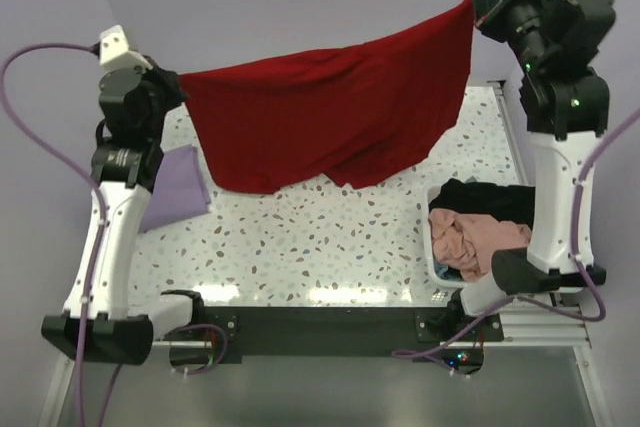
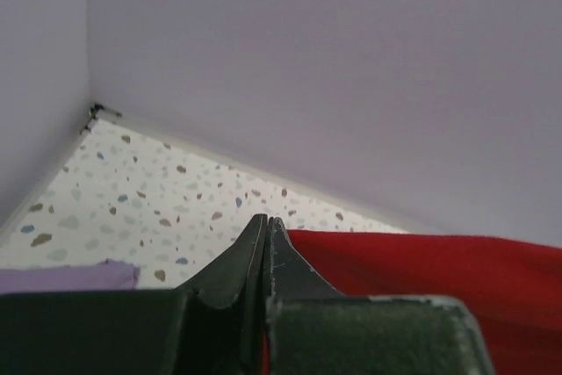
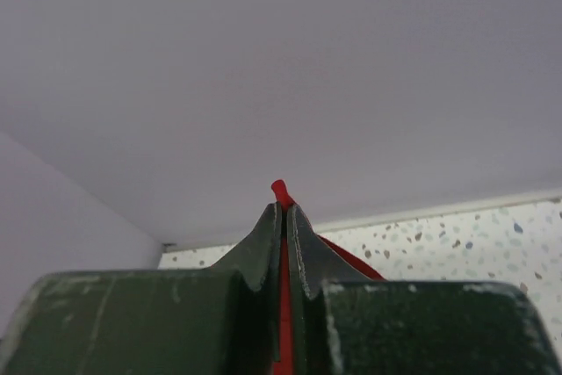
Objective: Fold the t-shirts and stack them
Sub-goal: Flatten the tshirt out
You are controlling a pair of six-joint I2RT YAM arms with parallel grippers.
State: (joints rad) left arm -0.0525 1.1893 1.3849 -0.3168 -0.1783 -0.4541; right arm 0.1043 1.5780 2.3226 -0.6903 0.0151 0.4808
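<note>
The red shirt (image 1: 330,117) hangs stretched sideways above the counter (image 1: 300,237), left hand (image 1: 180,82) and right hand (image 1: 477,4) each clamped on one end.

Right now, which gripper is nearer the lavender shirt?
Left. The left gripper, holding the red shirt, is high above the table on the lavender shirt's side; the right gripper is far across the table.

red t-shirt (image 1: 330,122) curtains the table (image 1: 320,247), basket (image 1: 432,257) at right
</note>
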